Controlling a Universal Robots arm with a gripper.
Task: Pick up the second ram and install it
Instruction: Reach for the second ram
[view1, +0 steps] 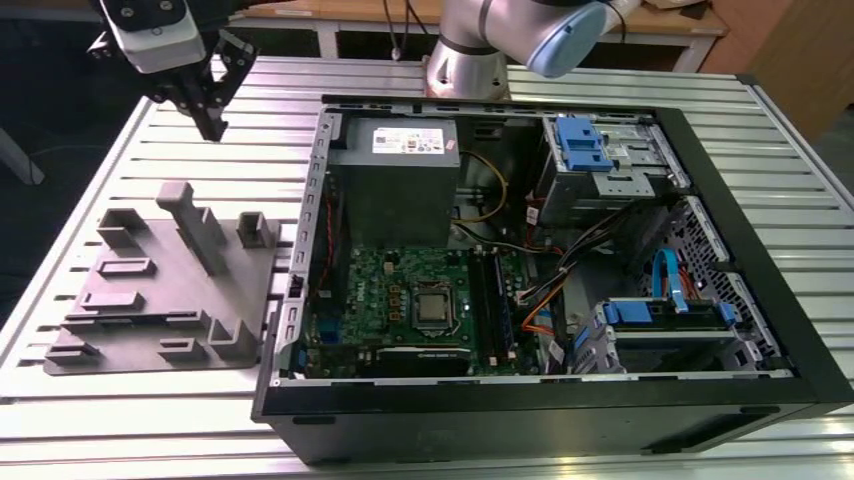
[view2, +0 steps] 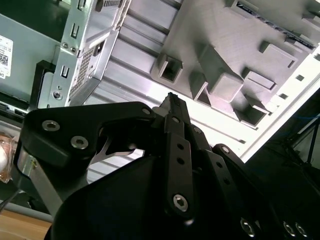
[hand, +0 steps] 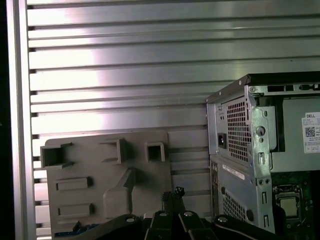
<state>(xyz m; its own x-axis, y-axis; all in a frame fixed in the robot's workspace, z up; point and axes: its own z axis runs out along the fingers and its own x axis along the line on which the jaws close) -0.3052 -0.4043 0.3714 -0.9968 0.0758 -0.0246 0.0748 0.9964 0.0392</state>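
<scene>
My gripper (view1: 212, 128) hangs shut and empty above the table's far corner on the exterior view's left, fingers pointing down, beyond the grey plastic tray (view1: 144, 300). In both wrist views its fingertips (view2: 171, 98) (hand: 174, 192) sit together near the tray's edge. A thin dark strip with bluish specks, seemingly the second ram (view2: 270, 21) (hand: 81, 228), lies along the tray's edge farthest from the gripper. The open computer case (view1: 534, 405) holds the green motherboard (view1: 400, 295) with long memory slots (view1: 497, 300) beside the processor.
The tray (hand: 100, 165) carries several upright blocks (view1: 200, 225). The grey power supply (view1: 394, 180) fills the case's far corner, with blue drive brackets (view1: 583, 145) and cables on the exterior view's right. The case's metal wall (hand: 240, 150) stands close beside the tray on the ribbed table (view1: 80, 200).
</scene>
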